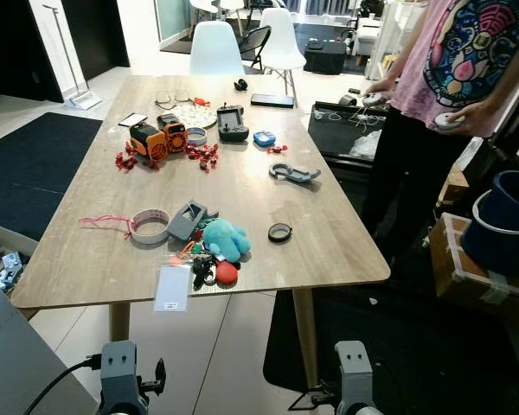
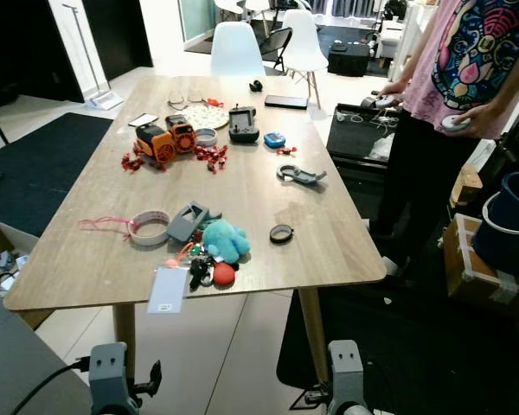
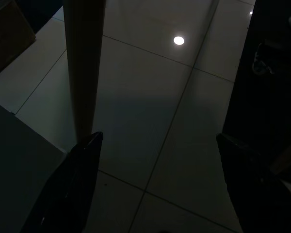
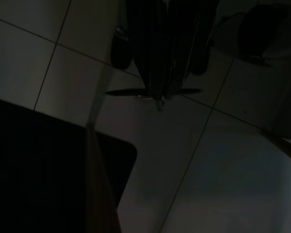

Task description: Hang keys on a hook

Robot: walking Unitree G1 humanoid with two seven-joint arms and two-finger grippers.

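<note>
Black L fingers [image 3: 72, 189] wide apart, prob. empty

You are seeing no readable text: the white card [image 1: 172, 288] on the table [image 1: 329, 233] is showing nothing legible.

Pale tiled floor [image 1: 233, 346] (glossy), dark rug [image 1: 35, 160], white chairs [image 1: 216, 47] beyond

Key bunch [image 1: 209, 270] with red fob and white card tag, flat near table's [image 1: 329, 233] front edge.
</note>
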